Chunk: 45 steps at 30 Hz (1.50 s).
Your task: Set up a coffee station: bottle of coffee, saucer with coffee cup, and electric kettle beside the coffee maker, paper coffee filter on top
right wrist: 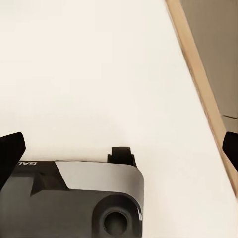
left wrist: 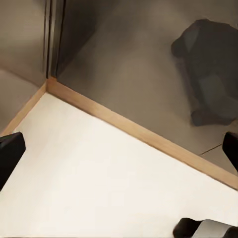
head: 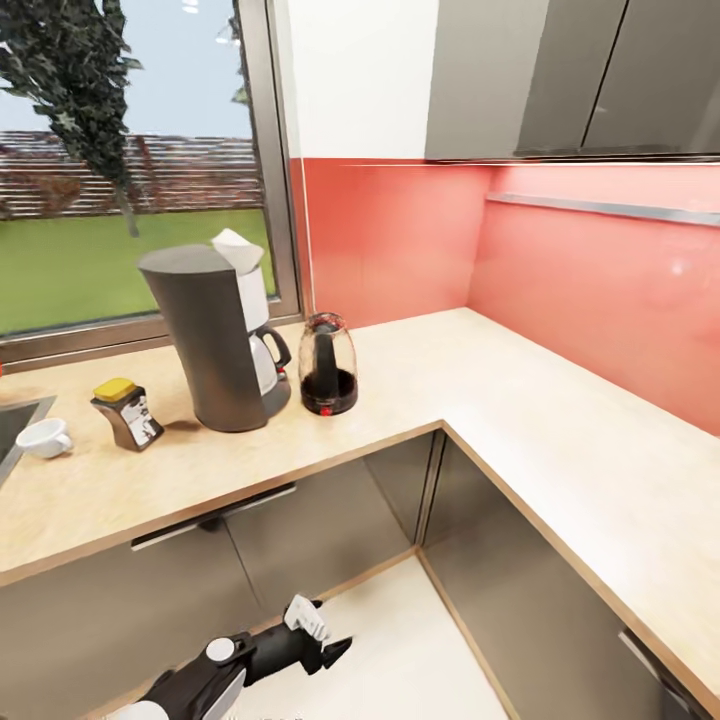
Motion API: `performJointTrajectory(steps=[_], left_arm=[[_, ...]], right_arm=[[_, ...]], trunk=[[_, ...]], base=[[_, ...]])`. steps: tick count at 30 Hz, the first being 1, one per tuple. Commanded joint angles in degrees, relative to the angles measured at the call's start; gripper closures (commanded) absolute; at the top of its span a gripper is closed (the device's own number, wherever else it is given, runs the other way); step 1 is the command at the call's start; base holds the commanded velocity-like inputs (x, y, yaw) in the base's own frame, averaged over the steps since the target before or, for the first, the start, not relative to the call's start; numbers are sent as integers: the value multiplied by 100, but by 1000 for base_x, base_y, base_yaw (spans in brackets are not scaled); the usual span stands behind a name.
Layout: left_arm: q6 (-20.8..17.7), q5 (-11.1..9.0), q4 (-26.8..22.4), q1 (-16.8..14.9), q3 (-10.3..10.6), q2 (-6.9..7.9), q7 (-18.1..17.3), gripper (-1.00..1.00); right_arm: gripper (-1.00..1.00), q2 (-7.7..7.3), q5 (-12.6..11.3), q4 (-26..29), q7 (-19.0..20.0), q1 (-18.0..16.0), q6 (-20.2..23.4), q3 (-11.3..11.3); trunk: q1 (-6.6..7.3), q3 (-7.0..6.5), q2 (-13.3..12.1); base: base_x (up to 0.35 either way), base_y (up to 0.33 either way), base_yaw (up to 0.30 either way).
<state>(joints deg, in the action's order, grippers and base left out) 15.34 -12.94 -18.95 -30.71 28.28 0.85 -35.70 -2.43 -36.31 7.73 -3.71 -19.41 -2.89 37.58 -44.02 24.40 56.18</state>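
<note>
The charcoal coffee maker (head: 215, 340) stands on the beige kitchen countertop (head: 400, 360), with the white paper coffee filter (head: 238, 250) resting on its top. Close at its right stands the clear domed electric kettle (head: 327, 365). To its left sits the bottle of coffee (head: 125, 412) with a yellow cap, and further left the white coffee cup (head: 45, 438). The saucer is out of view. My left gripper (head: 335, 650) hangs low in front of the cabinets, open and empty (left wrist: 119, 153). My right gripper (right wrist: 119, 148) is open over the pale floor, holding nothing.
A sink corner (head: 10, 425) shows at the far left by the cup. The counter turns along the red wall (head: 600, 300) at the right. Dark grey cabinets (head: 330, 520) sit under it, with wall cabinets (head: 560, 80) above. The robot base (right wrist: 74, 198) lies below the right gripper.
</note>
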Motion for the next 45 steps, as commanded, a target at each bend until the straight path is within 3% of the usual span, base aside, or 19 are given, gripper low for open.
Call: performJointTrajectory(steps=[1, 6, 10, 22, 25, 27, 31, 32, 34, 37, 41, 45], left_arm=[[23, -83, 12, 7, 45, -3, 43, -100], [29, -394, 26, 50, 41, -26, 227, -100], [30, -529, 33, 60, 38, -47, 316, -100], [24, -601, 39, 65, 28, -60, 520, -100], [14, -625, 38, 65, 3, -59, 895, -100], [6, -652, 122, 65, -9, -59, 2036, -100], [-2, -662, 501, 65, -19, -55, 2386, -100], [-3, -664, 878, 65, -89, -42, 2447, -100], [-1, -662, 1272, 65, -581, -2, 2571, -100], [-3, -659, 1478, 65, -1089, 110, 2668, -100], [-4, -657, 1649, 65, -1393, 265, 2720, -100], [-4, -655, 1711, 84, -1489, 321, 2739, -100]], right_arm=[[-100, -3, -52, 9, -25, 0, -10, 49], [-100, -3, -52, 9, -25, 1, -10, 54], [-100, -3, -52, 9, -25, 0, -10, 53], [-100, -3, -52, 9, -25, 0, -10, 48], [-100, -3, -52, 9, -25, -1, -10, 48], [-100, -3, -52, 9, -29, -1, -10, 41], [-100, -3, -52, 9, -27, -1, -10, 40], [-100, -3, -52, 9, -25, 0, -10, 39], [-100, -3, -53, 9, -25, -1, -10, 39], [-100, -3, -52, 9, -25, -1, -10, 39], [-100, -3, -54, 9, -25, 2, -10, 39], [-100, -3, -55, 9, -25, 0, -10, 39]], trunk=[[0, 6, 4], [0, 6, 4], [0, 6, 4], [0, 6, 4], [0, 6, 4], [0, 6, 4], [0, 6, 4], [0, 6, 4], [0, 6, 4], [0, 6, 4], [0, 6, 4], [0, 6, 4]], base=[[0, 0, 274], [-55, 0, 274], [-238, 0, 274], [-319, 31, 275], [-170, 81, 227], [-35, 17, 54], [-8, 4, 12], [-2, 1, 3], [-1, 0, 1], [-22, 45, 1], [-107, 172, 0], [-160, 245, 7]])
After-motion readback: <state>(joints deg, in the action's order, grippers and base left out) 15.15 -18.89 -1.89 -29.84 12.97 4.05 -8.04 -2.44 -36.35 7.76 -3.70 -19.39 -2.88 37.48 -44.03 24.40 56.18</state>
